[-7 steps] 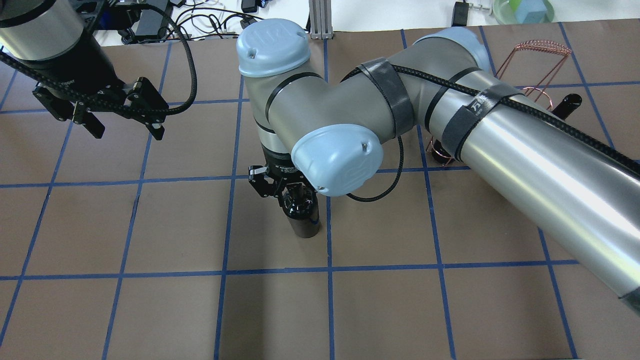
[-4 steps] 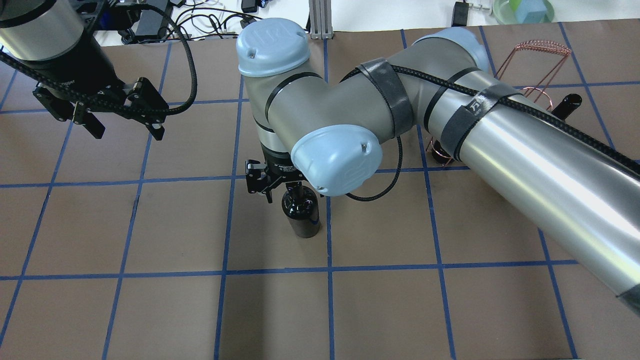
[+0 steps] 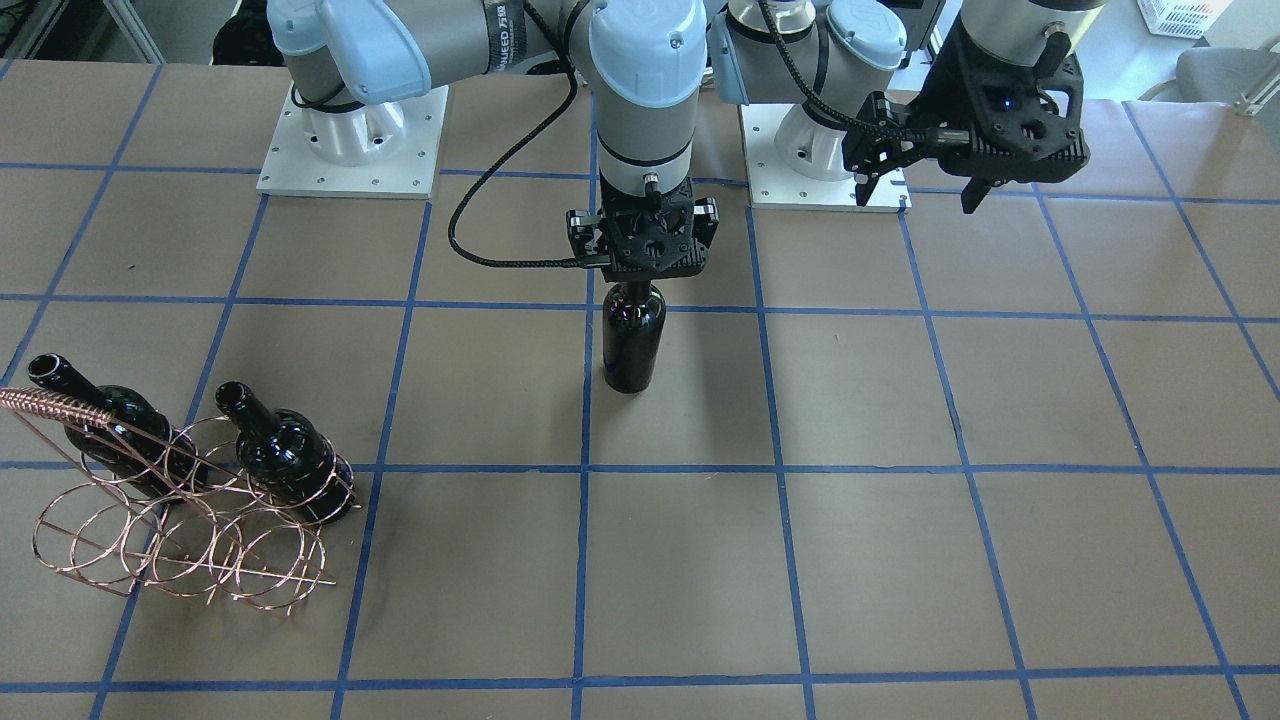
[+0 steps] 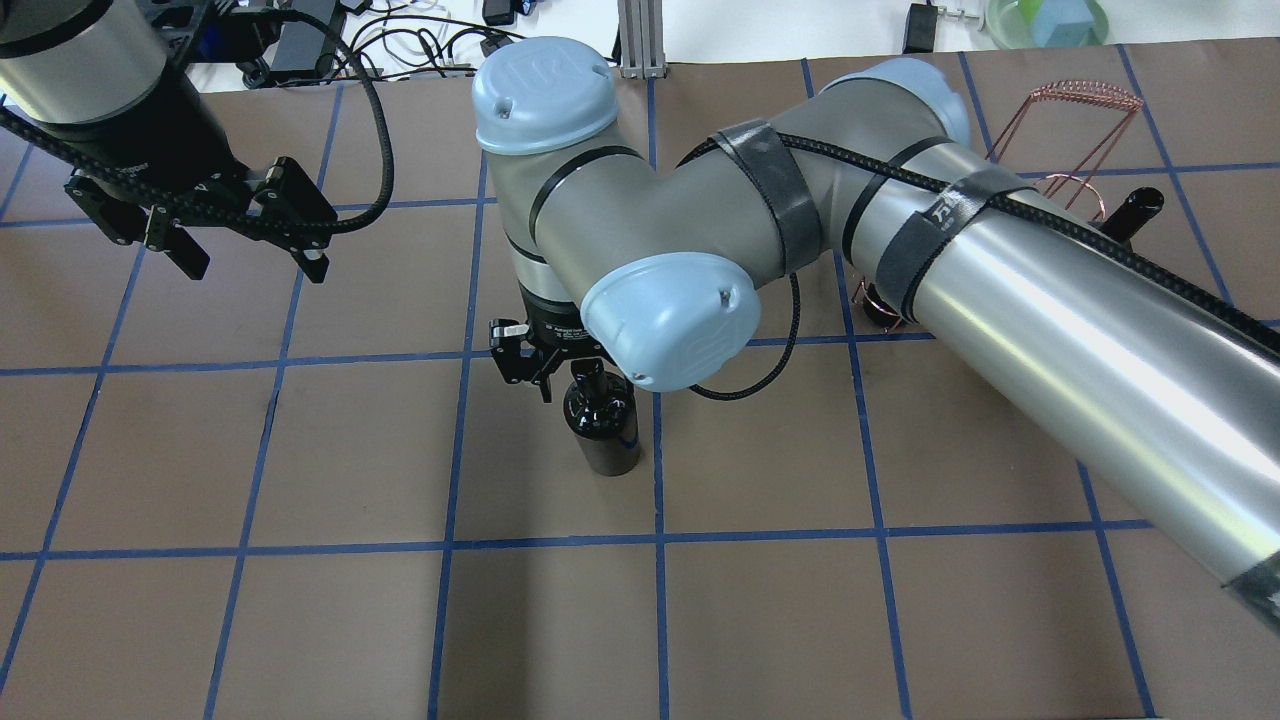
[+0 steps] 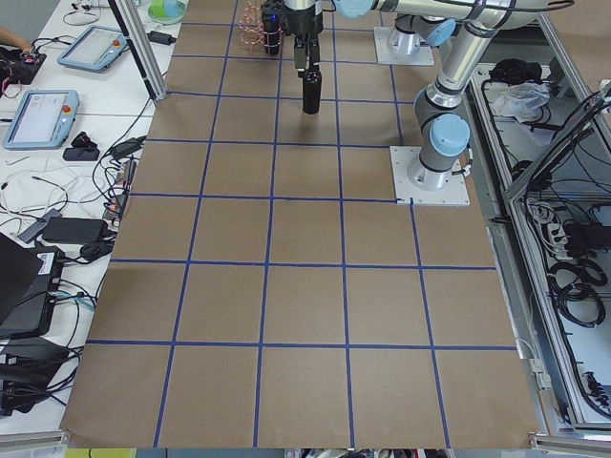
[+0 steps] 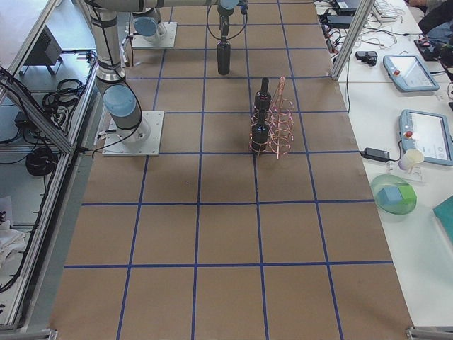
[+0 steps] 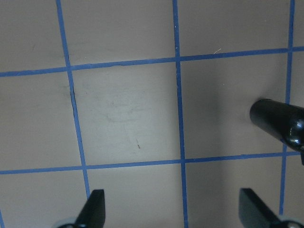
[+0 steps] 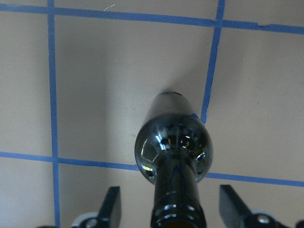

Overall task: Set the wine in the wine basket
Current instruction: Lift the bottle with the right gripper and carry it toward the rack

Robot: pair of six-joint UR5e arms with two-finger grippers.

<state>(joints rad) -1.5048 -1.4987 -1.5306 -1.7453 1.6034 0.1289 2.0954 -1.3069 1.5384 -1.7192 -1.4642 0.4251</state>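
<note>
A near-black wine bottle [image 3: 632,340] stands upright on the table's middle; it also shows in the overhead view [image 4: 605,425]. My right gripper [image 3: 650,270] hangs straight over it, open. In the right wrist view [image 8: 172,209] its fingers [image 8: 111,209] stand either side of the neck with gaps, not touching the bottle [image 8: 173,142]. My left gripper [image 3: 918,195] is open and empty, held above the table well away from the bottle, as the left wrist view [image 7: 172,204] shows. The copper wire basket [image 3: 180,530] holds two other bottles [image 3: 100,420] [image 3: 280,450].
The table is brown paper with a blue tape grid [image 3: 585,470]. The two arm bases [image 3: 350,150] [image 3: 820,150] stand at the robot's edge. My right arm's long upper link [image 4: 1050,320] spans the overhead view and hides most of the basket [image 4: 1085,95] there.
My right gripper has opened wider above the bottle. The bottle has stayed put. The left gripper has barely moved.
</note>
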